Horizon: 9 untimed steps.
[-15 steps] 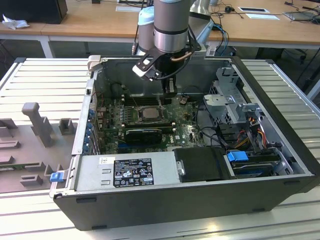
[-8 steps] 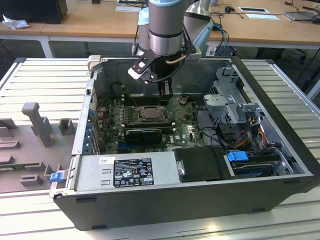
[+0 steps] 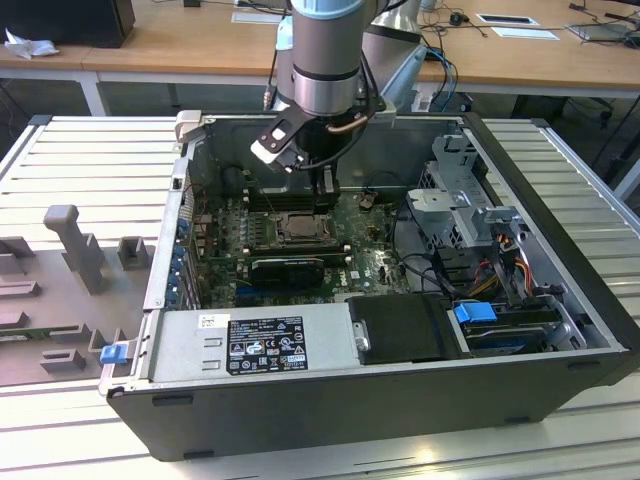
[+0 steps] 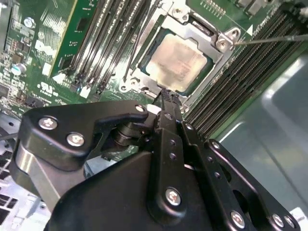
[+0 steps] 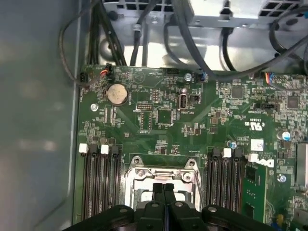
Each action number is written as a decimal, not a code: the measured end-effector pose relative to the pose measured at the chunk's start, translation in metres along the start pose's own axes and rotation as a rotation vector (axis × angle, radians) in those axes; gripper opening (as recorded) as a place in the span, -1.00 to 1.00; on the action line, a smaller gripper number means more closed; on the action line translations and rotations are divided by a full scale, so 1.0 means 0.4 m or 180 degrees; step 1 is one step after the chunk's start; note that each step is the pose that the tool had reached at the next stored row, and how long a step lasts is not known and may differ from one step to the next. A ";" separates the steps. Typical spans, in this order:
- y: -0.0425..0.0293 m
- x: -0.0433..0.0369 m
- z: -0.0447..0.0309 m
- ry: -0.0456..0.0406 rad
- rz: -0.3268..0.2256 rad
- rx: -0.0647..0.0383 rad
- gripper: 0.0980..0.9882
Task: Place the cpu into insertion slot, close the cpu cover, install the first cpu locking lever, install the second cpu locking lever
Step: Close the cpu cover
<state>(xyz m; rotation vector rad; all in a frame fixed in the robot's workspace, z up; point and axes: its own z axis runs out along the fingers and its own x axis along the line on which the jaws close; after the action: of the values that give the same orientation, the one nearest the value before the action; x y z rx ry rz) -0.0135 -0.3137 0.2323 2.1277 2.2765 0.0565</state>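
The gripper (image 4: 168, 96) is hovering with its fingers pinched together on nothing, its tip at the edge of the cpu cover (image 4: 197, 31), probably serving as a pusher rather than a clamp. The cpu (image 4: 180, 60) is lying flat in the insertion slot (image 4: 145, 61), showing through that frame's window. The open computer case (image 3: 400, 400) is resting on a ribbed metal table (image 3: 90, 150), with wooden desks (image 3: 180, 40) standing behind.
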 end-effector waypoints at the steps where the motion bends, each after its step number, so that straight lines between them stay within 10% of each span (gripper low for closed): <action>1: -0.001 0.000 0.000 0.0001 -0.0035 0.0000 -0.98; 4: -0.038 0.003 -0.001 0.0004 -0.0063 0.0000 -0.98; 9: -0.051 0.003 -0.002 0.0004 -0.0063 0.0000 -0.98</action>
<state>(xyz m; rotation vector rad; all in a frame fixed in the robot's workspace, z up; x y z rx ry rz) -0.0341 -0.3138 0.2321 2.1056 2.2979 0.0574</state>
